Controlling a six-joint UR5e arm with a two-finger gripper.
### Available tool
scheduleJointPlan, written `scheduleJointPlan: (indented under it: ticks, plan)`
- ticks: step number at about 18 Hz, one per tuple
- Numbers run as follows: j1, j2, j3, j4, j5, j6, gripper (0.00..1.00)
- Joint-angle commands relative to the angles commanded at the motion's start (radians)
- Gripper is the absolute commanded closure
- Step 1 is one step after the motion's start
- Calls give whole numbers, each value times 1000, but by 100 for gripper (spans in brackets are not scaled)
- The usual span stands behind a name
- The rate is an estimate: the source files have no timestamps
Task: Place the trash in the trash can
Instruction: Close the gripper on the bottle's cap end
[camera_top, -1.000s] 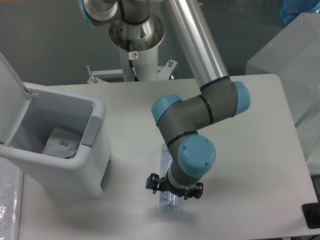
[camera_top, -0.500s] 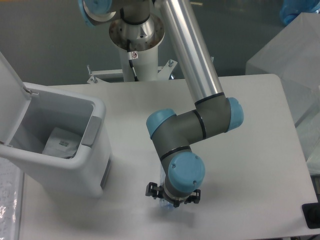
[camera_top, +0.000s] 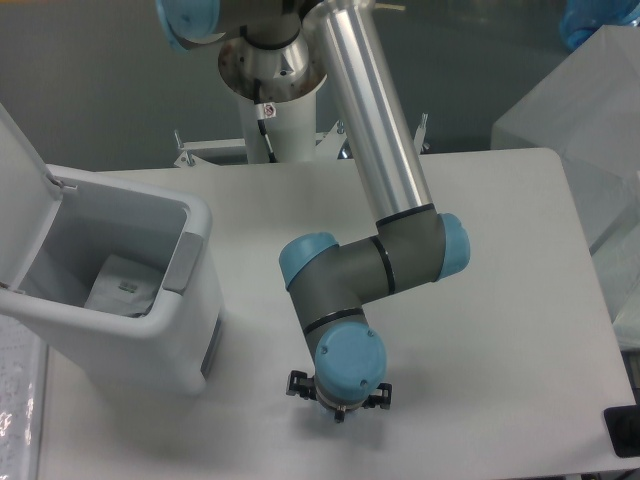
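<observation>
Lying in one open trash can (camera_top: 190, 300), one wrapper (camera_top: 122, 286)

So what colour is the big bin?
White, with a grey latch panel; the trash can shows clearly in the fixed camera view.

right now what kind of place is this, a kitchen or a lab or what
Most likely a robotics lab or test bench, not a kitchen. A robot arm is bolted to a post behind a plain white table, which carries an open trash can and a piece of trash. The gripper hangs low over the tabletop.

Trash can (camera_top: 150, 340) at table's (camera_top: 520, 300) left edge, wrapper (camera_top: 122, 287) inside; arm (camera_top: 350, 300) to its right.
</observation>
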Motion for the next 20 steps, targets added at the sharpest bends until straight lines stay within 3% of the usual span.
scheduleJointPlan:
  ticks: [4,8,9,20]
  plan:
    - [-2,0,-2,0,0,-25,25]
    - [-8,5,-2,-3,-1,-25,63]
    - [-8,6,-2,-3,-1,-25,68]
    - [6,60,9,8,-18,-8,71]
